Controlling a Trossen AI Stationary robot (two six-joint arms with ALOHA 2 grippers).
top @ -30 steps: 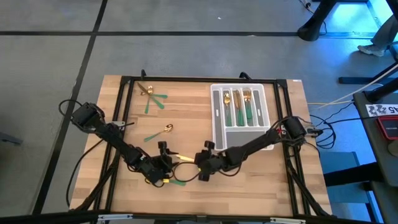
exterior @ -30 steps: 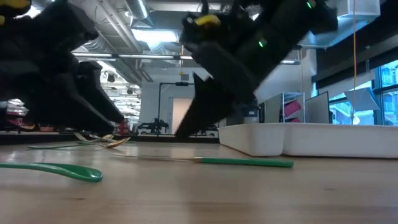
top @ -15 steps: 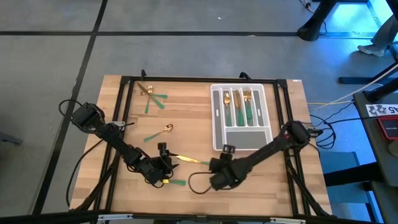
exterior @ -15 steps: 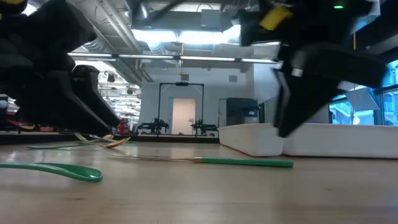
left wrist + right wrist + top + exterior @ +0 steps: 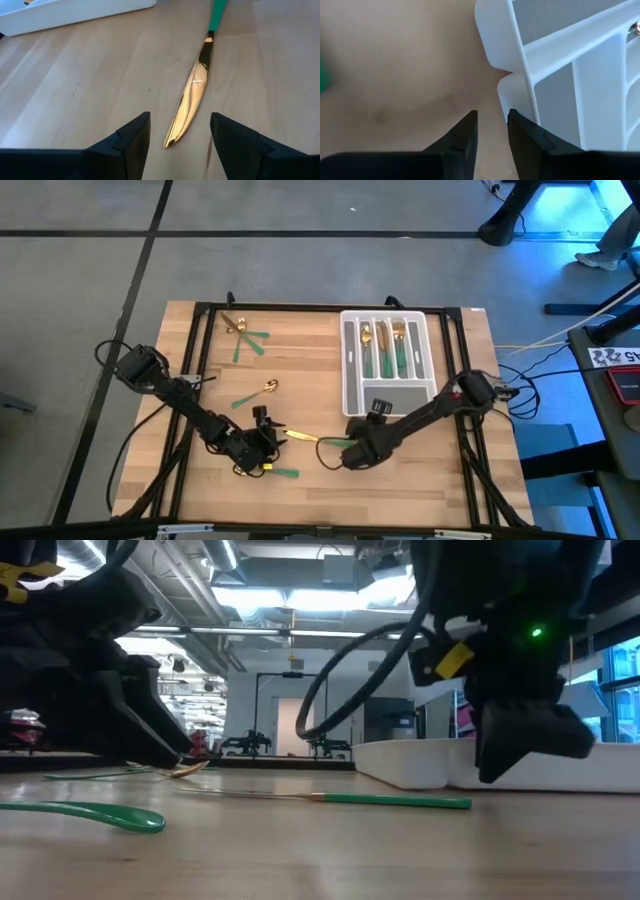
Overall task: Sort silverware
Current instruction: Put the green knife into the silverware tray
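Since a second ago the right arm has swung off the middle of the table toward the tray, and the tray looks nudged a touch away from its old spot; the left arm hasn't budged.

Nearest the front edge lies one green-handled piece [image 5: 283,473], just beside the left gripper [image 5: 268,442]. That gripper sits low over the wood with its fingers spread fairly wide and nothing in them, straddling the gold blade tip of the knife [image 5: 192,100]. The knife lies flat, blade toward the left gripper, green handle pointing at the right gripper [image 5: 352,456].

The right gripper is empty too, fingers narrowed to a slim gap, and its wrist camera shows it nosing right up to the corner of the grey-white tray [image 5: 530,75]. My worry: if it pushes on, it shoves the tray again and rattles the pieces already slotted in [image 5: 385,350]. It could also brush the knife handle and spin the blade out from between the left fingers, so they'd close on air.

Farther back, a lone spoon [image 5: 258,391] sits mid-table, and a small pile [image 5: 243,332] waits near the far left corner, tangled enough that a grab there might drag two at once.
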